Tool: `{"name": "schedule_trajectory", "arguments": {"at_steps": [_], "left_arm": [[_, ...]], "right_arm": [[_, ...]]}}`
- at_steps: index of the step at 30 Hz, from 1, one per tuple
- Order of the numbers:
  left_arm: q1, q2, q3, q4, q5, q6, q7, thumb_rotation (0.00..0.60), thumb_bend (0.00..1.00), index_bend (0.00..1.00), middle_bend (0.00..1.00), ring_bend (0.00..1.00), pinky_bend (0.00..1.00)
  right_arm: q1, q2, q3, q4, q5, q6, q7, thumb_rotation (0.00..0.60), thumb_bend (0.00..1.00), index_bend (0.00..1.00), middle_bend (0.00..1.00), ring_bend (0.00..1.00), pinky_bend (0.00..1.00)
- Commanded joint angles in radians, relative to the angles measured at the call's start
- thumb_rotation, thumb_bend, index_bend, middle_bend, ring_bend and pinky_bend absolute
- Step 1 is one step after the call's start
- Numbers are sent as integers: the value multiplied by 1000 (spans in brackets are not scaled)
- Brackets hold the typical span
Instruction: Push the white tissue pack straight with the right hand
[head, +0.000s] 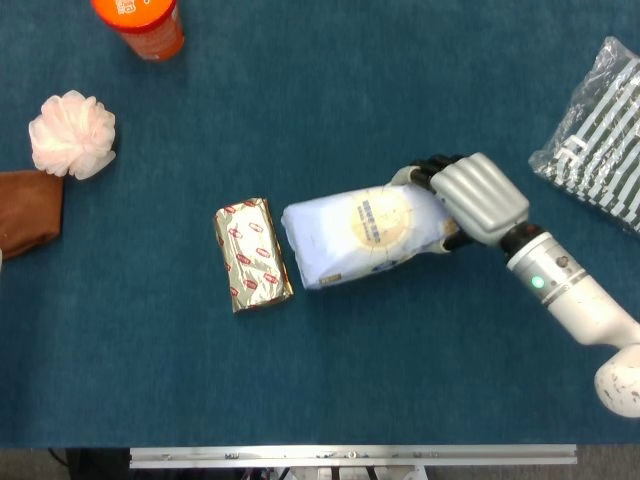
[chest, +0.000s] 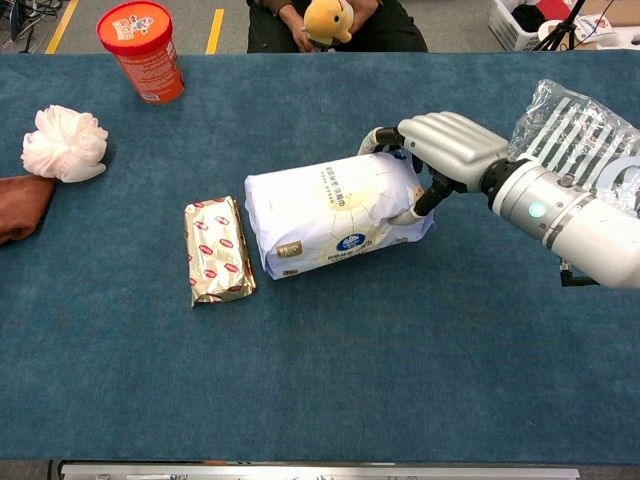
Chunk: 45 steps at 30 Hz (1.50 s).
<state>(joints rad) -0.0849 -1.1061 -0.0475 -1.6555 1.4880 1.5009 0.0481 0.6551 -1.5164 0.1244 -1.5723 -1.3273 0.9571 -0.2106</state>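
Observation:
The white tissue pack (head: 360, 235) (chest: 335, 210) lies in the middle of the blue table, its long side running left to right and slightly tilted. My right hand (head: 480, 195) (chest: 450, 148) grips the pack's right end, with its fingers curled over the far edge and its thumb pressed against the near side. The pack's left end is just beside a gold foil packet (head: 252, 253) (chest: 218, 248). My left hand does not show in either view.
An orange cup (head: 140, 20) (chest: 140, 50) stands far left. A white bath pouf (head: 72, 133) (chest: 64, 143) and a brown cloth (head: 28, 208) (chest: 20, 205) sit at the left edge. A striped plastic bag (head: 600, 140) (chest: 575, 130) lies right of my hand.

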Motion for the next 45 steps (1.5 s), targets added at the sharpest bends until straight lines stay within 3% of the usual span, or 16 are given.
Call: {"name": "schedule_trajectory", "arguments": {"at_steps": [1,8,10,12,13,15,18,24,29,35,38,40,42,45], "left_arm": [[-1,-1,0,3,1,-2,-2,600,346,254,246,187,219],[-4,-4,3,14,4,-10,-14,600,346,254,246,187,219],[-3,-3,4,15,3,-10,-18,600,346,254,248,187,219],[-1,-1,5,16,4,-9,-19,600,346,254,259,188,219],[1,0,6,16,3,-7,-21,600,346,254,265,189,219],[4,1,6,18,3,-4,-24,600,346,254,268,189,219],[7,2,6,20,3,2,-28,600,346,254,268,189,219],[7,-1,6,22,7,2,-28,600,346,254,268,189,219],[5,-3,6,21,6,-2,-24,600,346,254,268,189,219],[1,-6,8,19,1,-15,-15,600,345,254,267,189,219],[5,-7,6,19,-3,-9,-15,600,345,254,267,189,219],[6,-5,7,19,-7,-12,-13,600,346,254,267,189,220],[6,-4,9,19,-8,-14,-11,600,346,254,267,189,219],[7,-4,8,19,-8,-12,-12,600,346,254,267,189,219]], "right_arm": [[-17,-9,10,3,13,34,0,600,238,551,571,458,487],[-28,-31,17,-2,115,37,-76,600,219,534,529,442,491],[-16,-20,13,-19,160,-2,-108,600,198,411,426,366,446],[-6,-12,12,-35,184,-23,-127,600,126,153,258,230,318],[-2,-7,11,-46,193,-27,-137,600,84,71,192,175,267],[1,-1,12,-62,194,-23,-145,600,15,0,90,84,185],[1,19,9,-87,183,-13,-150,600,0,0,33,28,136],[-10,67,-8,-128,156,8,-152,600,0,0,33,26,132],[-22,93,-22,-120,148,13,-133,600,0,0,85,31,131],[21,82,-16,-69,199,-70,-136,600,0,0,110,42,133],[32,56,-6,-47,216,-71,-141,600,18,14,181,72,137],[38,46,-3,-41,232,-73,-144,600,71,110,265,134,179],[41,38,1,-35,241,-67,-153,600,158,270,365,248,307],[40,20,6,-28,242,-39,-160,600,226,420,461,377,455]]}}
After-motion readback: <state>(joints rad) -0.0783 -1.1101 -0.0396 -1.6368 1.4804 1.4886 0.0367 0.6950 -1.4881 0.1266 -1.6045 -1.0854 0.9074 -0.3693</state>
